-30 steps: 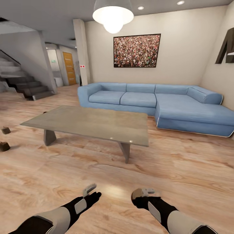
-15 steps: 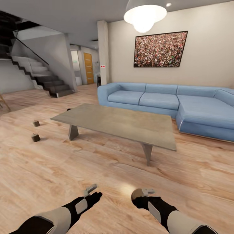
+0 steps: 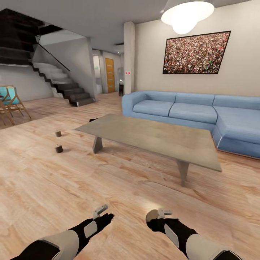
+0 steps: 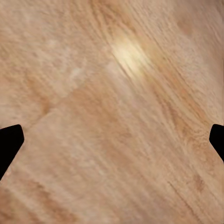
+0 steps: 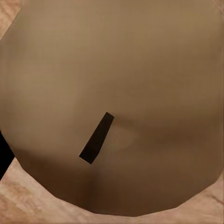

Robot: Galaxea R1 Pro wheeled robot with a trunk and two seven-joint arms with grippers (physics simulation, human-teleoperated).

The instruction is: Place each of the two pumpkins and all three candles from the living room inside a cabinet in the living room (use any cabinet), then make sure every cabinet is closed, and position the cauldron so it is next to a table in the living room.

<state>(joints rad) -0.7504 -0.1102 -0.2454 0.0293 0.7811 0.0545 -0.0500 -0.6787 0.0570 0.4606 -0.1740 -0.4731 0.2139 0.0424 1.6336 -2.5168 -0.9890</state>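
Observation:
Two candles stand on the plank floor left of the table, one (image 3: 58,133) farther and one (image 3: 59,148) nearer. A third candle (image 3: 153,215) is held in my right gripper (image 3: 159,213), which is shut on it low at the front; the right wrist view looks onto this candle's tan top (image 5: 112,84) and dark wick. My left gripper (image 3: 103,212) hovers open over bare floor, its fingertips wide apart in the left wrist view (image 4: 112,140). The grey table (image 3: 151,137) stands ahead. The pumpkins and cabinet are out of view.
A blue corner sofa (image 3: 187,112) runs behind the table. Stairs (image 3: 65,86) rise at the back left, with turquoise chairs (image 3: 11,103) at the left edge. A small dark shape (image 3: 93,119) peeks out behind the table's far left corner. Open floor lies between me and the table.
The camera has turned left, so table and sofa slid right and the stairs, chairs and two floor candles came further into view. Both grippers hold the same pose.

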